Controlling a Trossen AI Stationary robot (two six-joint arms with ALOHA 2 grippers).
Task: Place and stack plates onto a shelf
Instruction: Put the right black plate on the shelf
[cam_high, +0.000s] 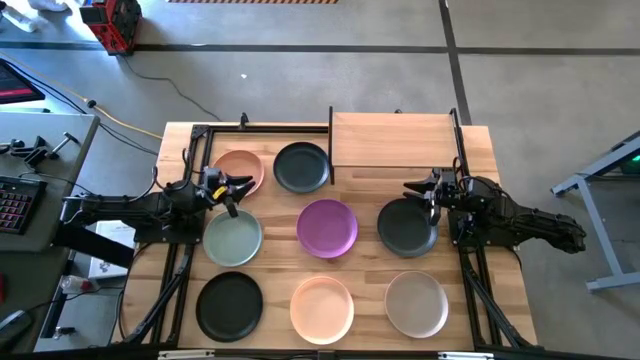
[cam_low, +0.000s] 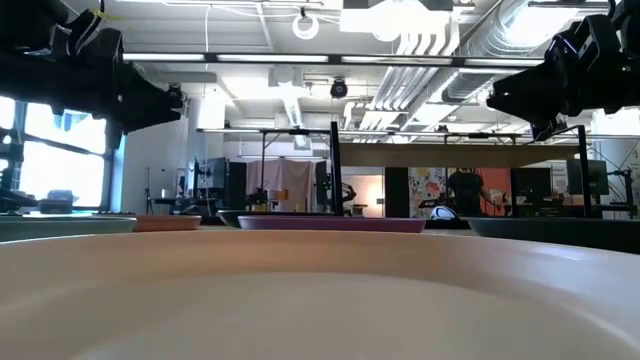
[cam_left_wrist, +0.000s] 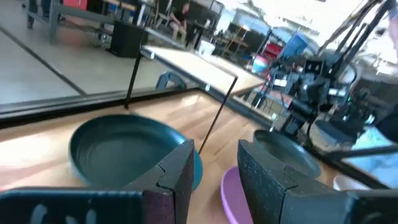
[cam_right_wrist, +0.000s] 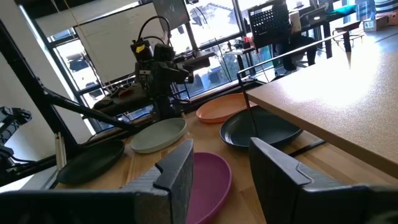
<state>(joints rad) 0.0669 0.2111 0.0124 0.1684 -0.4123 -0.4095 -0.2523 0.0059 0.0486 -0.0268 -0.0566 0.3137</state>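
Observation:
Eight plates lie flat on the tabletop in the high view: peach-pink (cam_high: 238, 170) and black (cam_high: 302, 166) at the far side; sage green (cam_high: 232, 240), purple (cam_high: 327, 227) and dark grey (cam_high: 408, 228) in the middle; black (cam_high: 229, 305), peach-pink (cam_high: 322, 308) and beige (cam_high: 416, 303) at the near side. The shelf (cam_high: 392, 140) stands bare at the far right on thin black posts. My left gripper (cam_high: 238, 195) hovers open over the gap between the far peach-pink and sage plates. My right gripper (cam_high: 420, 193) hovers open over the dark grey plate's far rim.
Black metal arm frames run along the table's left side (cam_high: 180, 270) and right side (cam_high: 480, 280). A black post (cam_high: 330, 145) stands at the shelf's left end, beside the far black plate. The low view is filled by a pale plate rim (cam_low: 320, 290) close to the camera.

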